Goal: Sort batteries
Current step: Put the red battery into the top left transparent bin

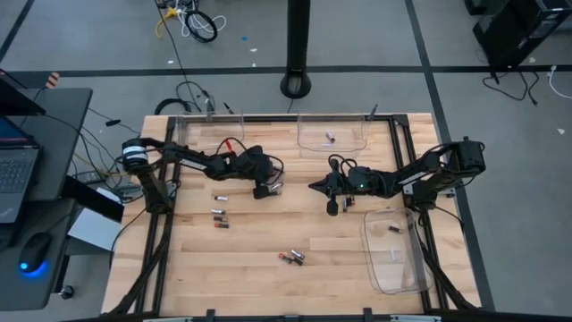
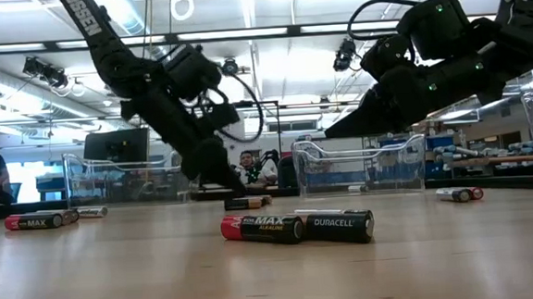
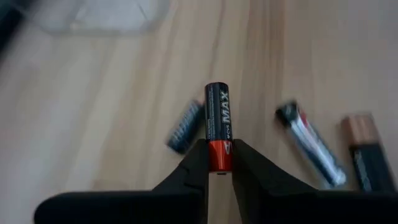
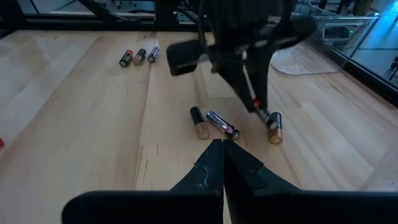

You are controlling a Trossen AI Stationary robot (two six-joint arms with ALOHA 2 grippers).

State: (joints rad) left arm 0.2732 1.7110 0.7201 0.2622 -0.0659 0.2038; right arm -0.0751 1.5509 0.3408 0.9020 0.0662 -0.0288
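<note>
Small cylindrical batteries lie scattered on the wooden table: a few near the left side (image 1: 218, 212), three near the near edge (image 1: 290, 258), and several below my left gripper (image 4: 222, 124). My left gripper (image 1: 265, 190) is over the table's middle, shut on a red-and-black battery (image 3: 217, 121). My right gripper (image 1: 315, 186) hangs in the air just right of it, shut and empty (image 4: 222, 149). One battery lies in the far tray (image 1: 329, 137) and another in the right tray (image 1: 393, 229). My left gripper pinches the red-and-black battery by its red end (image 3: 219, 155) between the two fingertips. The fingers lie along the battery, and its black part sticks out beyond them. They slant down toward the table from the left. The battery appears clear of the table.
Clear plastic trays stand at the far left (image 1: 201, 134), the far middle (image 1: 308, 134) and the right near corner (image 1: 407, 268). The two grippers are close together over the table's middle. The low view shows three batteries (image 2: 297, 227) lying close in front.
</note>
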